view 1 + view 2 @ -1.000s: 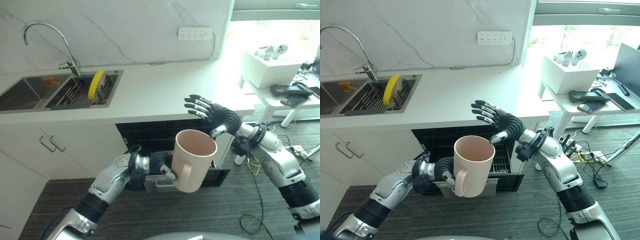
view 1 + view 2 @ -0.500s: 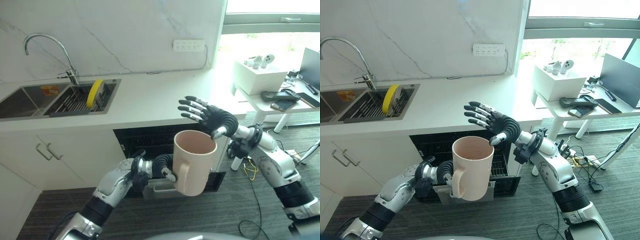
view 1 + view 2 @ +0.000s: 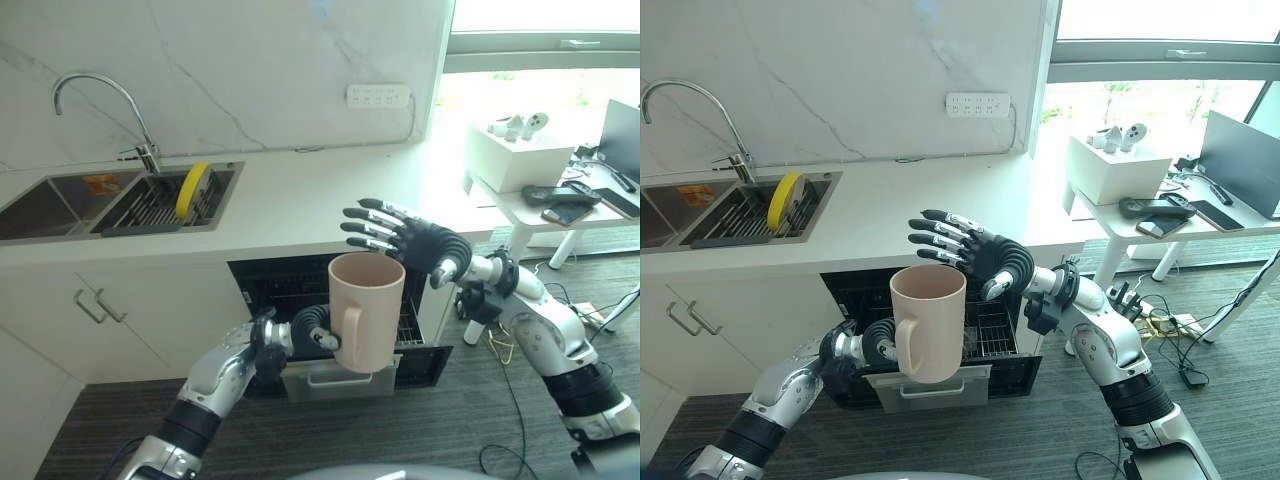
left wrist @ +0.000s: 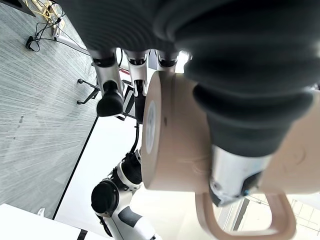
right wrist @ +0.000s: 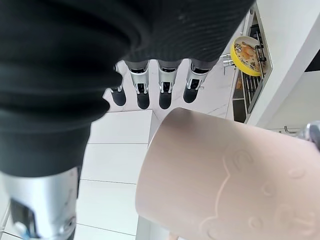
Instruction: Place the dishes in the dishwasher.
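**Control:** Report, left side first.

**Operator:** I have the left hand [image 3: 312, 331] clenched round the lower body of the pink mug [image 3: 364, 310], fingers and thumb wrapped on it. The mug is upright, long axis vertical, mouth up, handle turned toward me.

**Control:** Where is the mug relative to the target?

**Operator:** It hangs in the air directly above the pulled-out dishwasher rack [image 3: 412, 335], which lies below and beyond the left hand, under the bench [image 3: 290, 205]. My judgement: the coming move is a handover to the right hand.

**Control:** Right side?

**Operator:** I have the right hand [image 3: 415, 243] released, fingers straight and spread, grasping nothing. It sits just beyond the mug's rim, palm toward the mug. I cannot confirm contact.

**Control:** Which hand is nearer?

**Operator:** The left already grips it. The right is near enough for a handover.

**Control:** Anything outstanding?

**Operator:** A yellow plate [image 3: 192, 181] stands on edge in the sink [image 3: 45, 192], well away from both hands.
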